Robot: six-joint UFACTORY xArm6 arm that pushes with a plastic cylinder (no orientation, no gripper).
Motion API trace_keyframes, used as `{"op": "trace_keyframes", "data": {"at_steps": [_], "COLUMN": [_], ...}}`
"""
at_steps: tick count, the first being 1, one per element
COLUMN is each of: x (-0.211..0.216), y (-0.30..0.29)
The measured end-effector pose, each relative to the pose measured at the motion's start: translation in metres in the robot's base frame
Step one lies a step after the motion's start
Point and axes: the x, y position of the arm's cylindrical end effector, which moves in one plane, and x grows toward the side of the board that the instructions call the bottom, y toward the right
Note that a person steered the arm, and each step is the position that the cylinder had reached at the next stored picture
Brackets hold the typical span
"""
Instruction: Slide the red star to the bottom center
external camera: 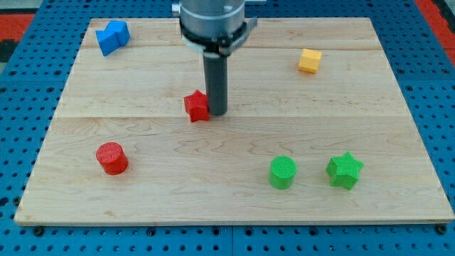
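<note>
The red star (pixel 196 107) lies on the wooden board (pixel 234 206) a little left of the middle. My tip (pixel 217 113) stands right beside it, touching its right side. The rod comes down from the arm's grey body at the view's top centre. The bottom centre of the board lies below the tip, between the red cylinder and the green cylinder.
A red cylinder (pixel 111 158) sits at lower left. A green cylinder (pixel 282 172) and a green star (pixel 345 170) sit at lower right. A blue block (pixel 112 36) is at top left, a yellow cube (pixel 309 60) at upper right.
</note>
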Motion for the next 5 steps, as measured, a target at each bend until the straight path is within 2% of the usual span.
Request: {"op": "trace_keyframes", "data": {"at_steps": [1, 2, 3, 4, 5], "x": [-0.013, 0.017, 0.083, 0.065, 0.002], "y": [-0.001, -0.038, -0.020, -0.004, -0.029]}}
